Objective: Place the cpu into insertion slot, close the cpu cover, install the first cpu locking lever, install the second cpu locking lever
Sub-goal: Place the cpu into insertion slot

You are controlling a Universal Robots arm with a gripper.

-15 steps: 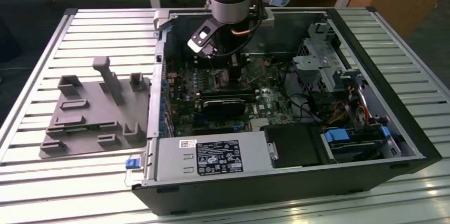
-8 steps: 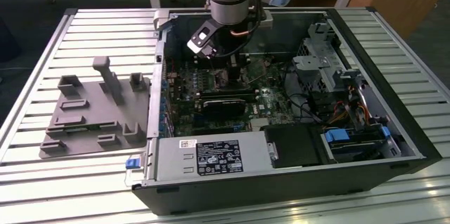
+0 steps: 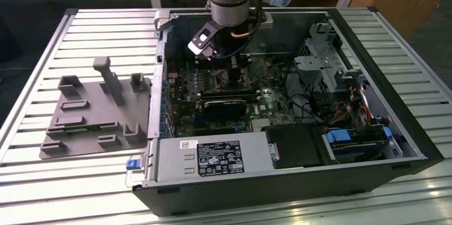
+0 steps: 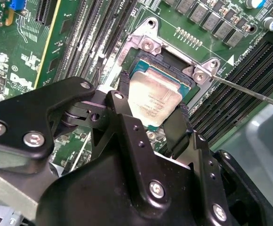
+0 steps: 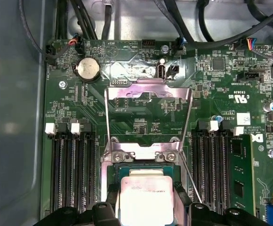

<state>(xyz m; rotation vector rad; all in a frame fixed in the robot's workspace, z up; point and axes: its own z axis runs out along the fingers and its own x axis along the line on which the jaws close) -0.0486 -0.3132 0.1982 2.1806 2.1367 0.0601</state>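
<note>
Black gripper (image 4: 153, 104) pinches the small flat square silver-grey metal cpu (image 4: 156, 99), its fingers (image 4: 176, 126) against 2 opposite edges. The cpu sits in the black-rimmed square insertion slot (image 4: 171, 62) on the green circuit board (image 5: 141, 123); fully seated or not, cannot tell. The square silver metal cpu cover (image 5: 148, 89) w/ big window is swung open, away from the slot. A thin wire lever (image 4: 249, 89) sticks out from a slot corner.

Even, soft light fell from above. Violet glare streaked the cpu cover (image 5: 148, 89); the tool (image 4: 153, 106) beside it looked dark and slightly blurred.
</note>
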